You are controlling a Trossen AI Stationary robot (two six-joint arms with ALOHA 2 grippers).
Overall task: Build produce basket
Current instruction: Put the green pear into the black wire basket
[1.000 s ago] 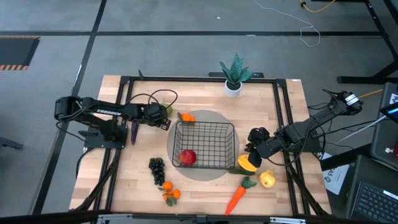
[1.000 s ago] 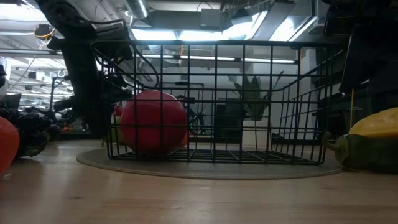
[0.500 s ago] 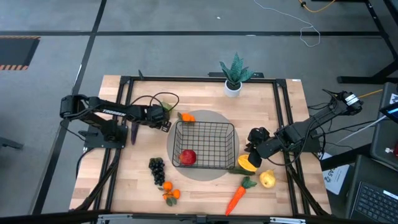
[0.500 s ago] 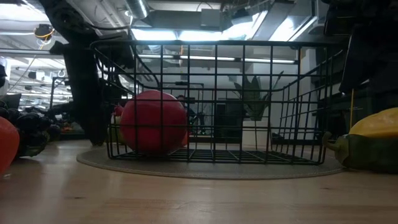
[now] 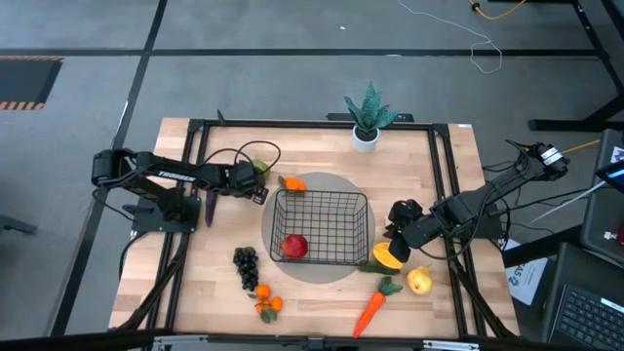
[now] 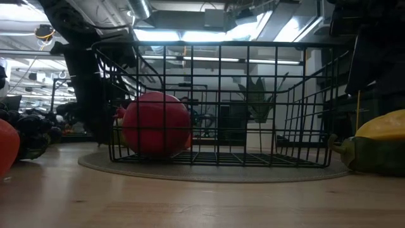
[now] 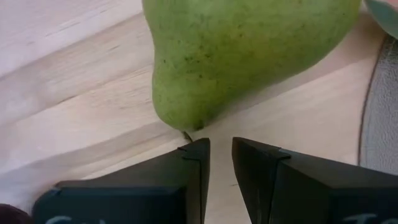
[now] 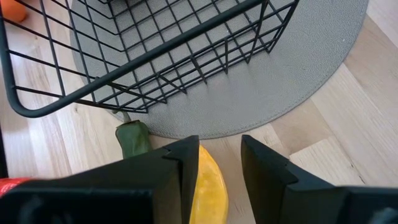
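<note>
- The left gripper (image 7: 216, 148) hangs low over the desk (image 5: 210, 283) at the far-left corner of the basket (image 5: 320, 226), its jaws drawn narrow around nothing.
- The green pear (image 7: 242, 53) lies straight ahead of those jaws, its stem end toward them and nearly touching, its long axis roughly in line with the reach; this arm is much the nearer one.
- Inside the basket sits a red pomegranate (image 5: 294, 246).
- The right gripper (image 8: 219, 163) waits beside the basket's right side, jaws slightly apart, poised above the yellow-orange squash (image 8: 206, 183) without gripping it.
</note>
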